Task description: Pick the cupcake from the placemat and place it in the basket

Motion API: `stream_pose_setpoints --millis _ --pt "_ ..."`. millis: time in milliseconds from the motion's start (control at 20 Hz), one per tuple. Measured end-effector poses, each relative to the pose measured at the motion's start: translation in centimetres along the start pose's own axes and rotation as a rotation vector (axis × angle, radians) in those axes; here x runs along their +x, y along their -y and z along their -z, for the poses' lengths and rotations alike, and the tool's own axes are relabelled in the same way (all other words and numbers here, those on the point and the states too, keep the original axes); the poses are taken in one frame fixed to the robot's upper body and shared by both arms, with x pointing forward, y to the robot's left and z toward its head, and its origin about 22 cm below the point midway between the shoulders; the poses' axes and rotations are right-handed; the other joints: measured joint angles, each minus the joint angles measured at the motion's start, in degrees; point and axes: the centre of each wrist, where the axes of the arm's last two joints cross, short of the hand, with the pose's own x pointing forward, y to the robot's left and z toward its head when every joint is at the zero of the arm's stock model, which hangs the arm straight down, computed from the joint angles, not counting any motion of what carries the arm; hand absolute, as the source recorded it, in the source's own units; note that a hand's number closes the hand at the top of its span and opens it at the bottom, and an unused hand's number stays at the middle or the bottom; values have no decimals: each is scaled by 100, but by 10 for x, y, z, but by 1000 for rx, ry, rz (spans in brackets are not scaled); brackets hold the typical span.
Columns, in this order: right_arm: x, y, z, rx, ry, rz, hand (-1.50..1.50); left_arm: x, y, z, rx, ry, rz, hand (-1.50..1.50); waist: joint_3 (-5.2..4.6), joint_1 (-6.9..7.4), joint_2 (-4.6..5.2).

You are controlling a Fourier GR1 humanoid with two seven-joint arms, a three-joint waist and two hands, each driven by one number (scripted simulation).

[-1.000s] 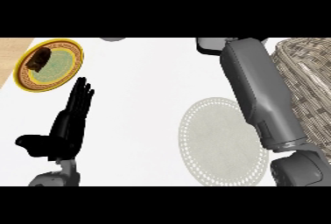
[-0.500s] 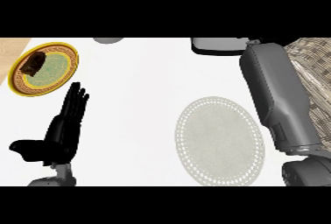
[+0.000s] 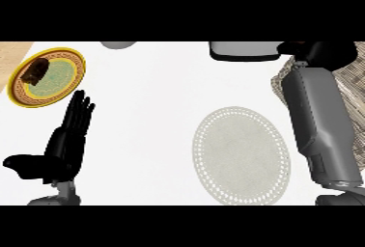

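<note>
The pale round placemat (image 3: 242,153) lies right of centre with nothing on it. No cupcake shows anywhere in the head view. My right forearm runs up the right side, and my right hand (image 3: 319,52) sits at the top right, over the woven basket (image 3: 357,89), whose wicker shows on both sides of the arm. The hand is partly cut off by the top edge, and whatever it may hold is hidden. My left hand (image 3: 68,142) rests open at the lower left, fingers straight and pointing up, holding nothing.
A yellow-rimmed plate (image 3: 68,58) with a dark brown piece of food (image 3: 34,72) sits at the top left, just above my left hand. A grey box-like object (image 3: 246,50) and a small grey rounded object (image 3: 118,44) lie along the far edge.
My right forearm has swung to the right and further over the basket, uncovering the whole placemat. The left hand has kept its open pose.
</note>
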Motion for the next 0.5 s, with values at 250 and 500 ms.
stream_pose_setpoints --millis 250,500 --pt "-20 -1 9 15 -34 -13 150 1 5 -3 -5 -3 5 0 -26 11 -28" --pt "-47 -8 19 33 -65 -39 150 3 4 1 -6 -1 0 0 -35 21 -29"
